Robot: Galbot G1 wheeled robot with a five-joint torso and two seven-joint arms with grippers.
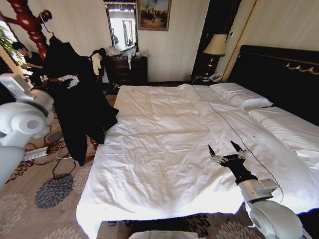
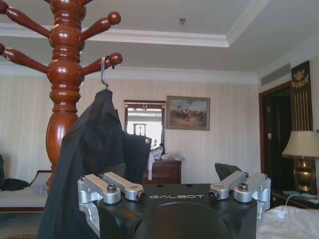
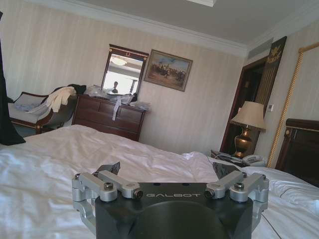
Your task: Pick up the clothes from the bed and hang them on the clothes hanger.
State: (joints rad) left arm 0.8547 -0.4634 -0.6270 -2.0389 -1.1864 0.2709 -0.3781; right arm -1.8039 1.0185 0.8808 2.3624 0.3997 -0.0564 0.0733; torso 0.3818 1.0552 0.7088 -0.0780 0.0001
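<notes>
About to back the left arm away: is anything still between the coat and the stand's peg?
Nothing visible. The coat already hangs by its wire hook on a peg of the coat stand; the left gripper is open at the fabric.

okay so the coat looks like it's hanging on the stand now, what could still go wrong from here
The coat hangs by a thin wire hook near the knobbed tip of one peg of the stand, so a nudge might slip it off. The left tool, open, sits right against the fabric and could snag or drag it when it pulls back. Cables lie on the carpet near the stand's foot, which the base might catch. The right tool waits open above the bed.
</notes>
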